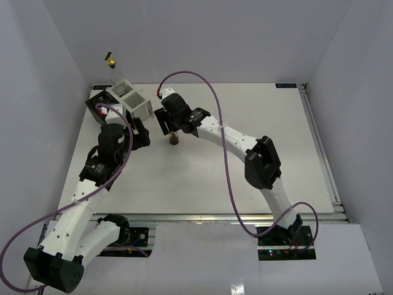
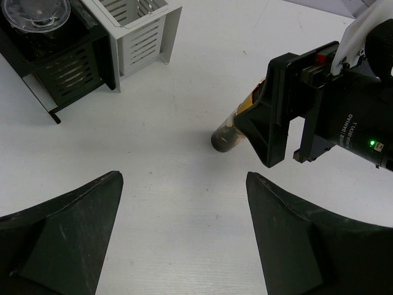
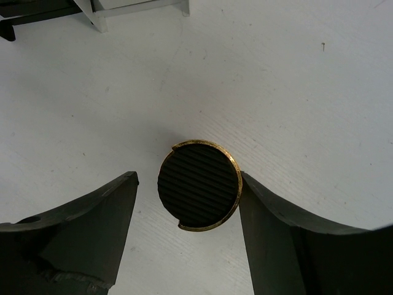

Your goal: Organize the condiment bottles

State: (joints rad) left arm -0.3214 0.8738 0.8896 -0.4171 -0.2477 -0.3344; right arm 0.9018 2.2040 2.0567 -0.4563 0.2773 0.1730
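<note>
The short brown spice jar (image 1: 174,139) stands upright on the table, and its ribbed dark cap with a gold rim (image 3: 198,184) shows in the right wrist view. My right gripper (image 1: 171,129) is open around the jar (image 2: 226,133). Its right finger (image 3: 270,227) touches the cap and its left finger stands apart. My left gripper (image 2: 184,178) is open and empty over bare table, left of the jar. The tall clear bottle with gold pourer (image 1: 113,69) stands in the white rack (image 1: 134,98). A round shiny bottle top (image 2: 35,11) sits in the black rack (image 2: 67,70). The slim yellow bottle is not in view.
The black rack (image 1: 98,109) and the white rack (image 2: 144,34) stand side by side at the table's far left corner, close behind my left gripper (image 1: 142,132). White walls close in the table on the left, back and right.
</note>
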